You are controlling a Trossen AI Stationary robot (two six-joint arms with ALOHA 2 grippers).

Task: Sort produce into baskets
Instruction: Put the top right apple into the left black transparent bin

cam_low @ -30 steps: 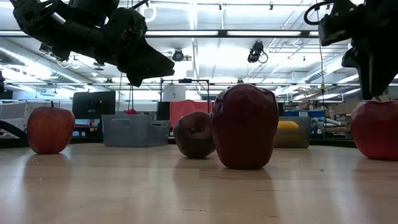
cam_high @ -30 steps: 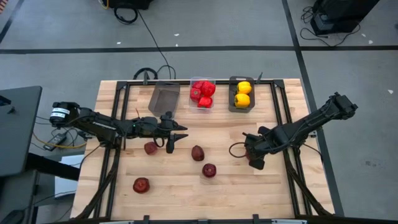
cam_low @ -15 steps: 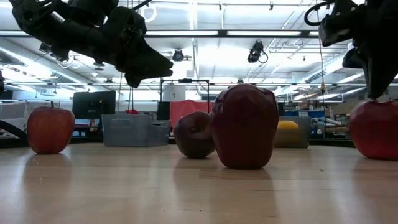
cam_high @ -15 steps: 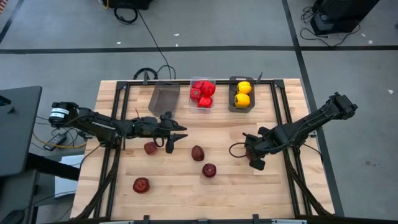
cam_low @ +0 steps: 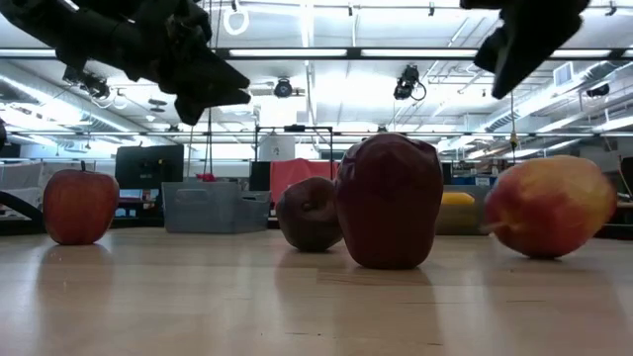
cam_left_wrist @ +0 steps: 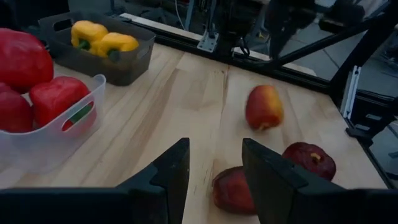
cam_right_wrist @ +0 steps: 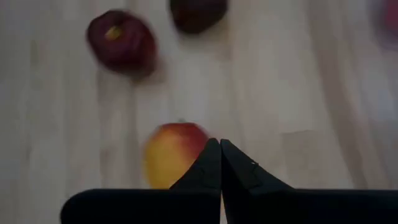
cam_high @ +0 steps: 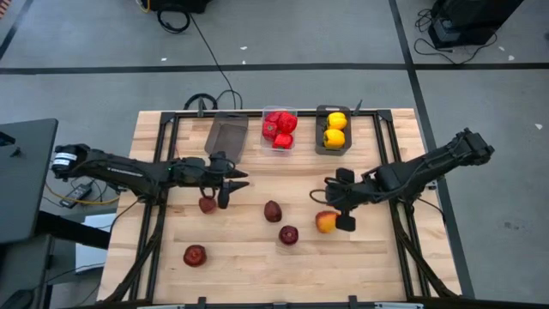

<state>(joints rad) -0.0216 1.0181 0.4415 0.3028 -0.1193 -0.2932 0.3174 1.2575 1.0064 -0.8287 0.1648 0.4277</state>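
Wooden tabletop carries our work. We see our right gripper pinched shut on nothing, just beside the yellow-red apple that lies free. We judge we should reopen wide and straddle that apple squarely before closing. Our left gripper, partly open and empty, hovers far across from it.

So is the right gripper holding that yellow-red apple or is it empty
Empty. The right gripper is shut, its fingers pressed together on nothing, and the yellow-red apple lies loose on the table beside it.
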